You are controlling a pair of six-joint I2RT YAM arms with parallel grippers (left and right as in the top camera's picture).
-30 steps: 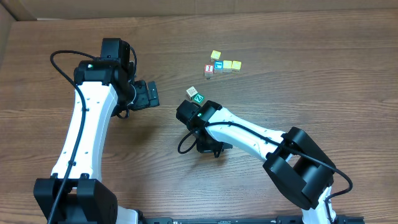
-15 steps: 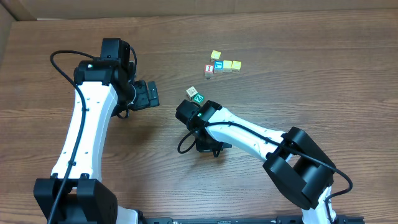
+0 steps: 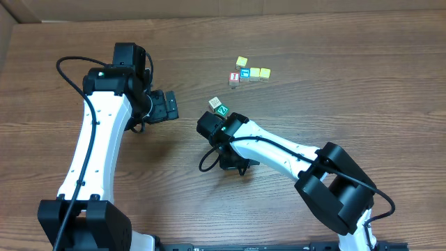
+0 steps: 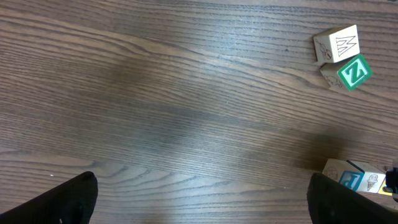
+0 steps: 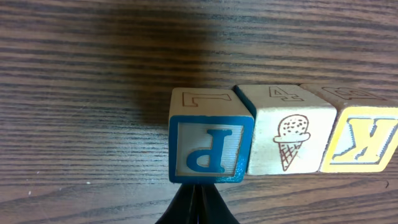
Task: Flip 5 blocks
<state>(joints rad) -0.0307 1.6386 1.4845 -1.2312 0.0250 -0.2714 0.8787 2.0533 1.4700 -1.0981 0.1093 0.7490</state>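
Found the right jaws pressed together to a thin point, pinching nothing, aimed at the lower edge of the blue P block (image 5: pixel 210 149); could not tell whether touching it or just short. Judged that closed shape suited to prodding: a narrow tip to push or tip a small block over rather than lift it. Saw the P block at one end of a tight row, flush against an ice-cream block (image 5: pixel 289 140), then a yellow K block (image 5: pixel 364 143), all near the middle of the desk (image 3: pixel 362 84) and hidden from above by the right arm (image 3: pixel 279 146). Noted a green Z block (image 4: pixel 353 72) touching a whitish M block (image 4: pixel 337 45) just beyond that row toward the far edge, free of both arms. Found the left jaws spread wide over bare wood left of the middle, holding nothing; probably parked there to leave room. Counted as outside the task a separate cluster nearer the far edge: a red-letter block (image 3: pixel 234 77), a blue-letter block (image 3: pixel 244 72), yellow blocks (image 3: pixel 255 72). Could not tell the number already flipped.
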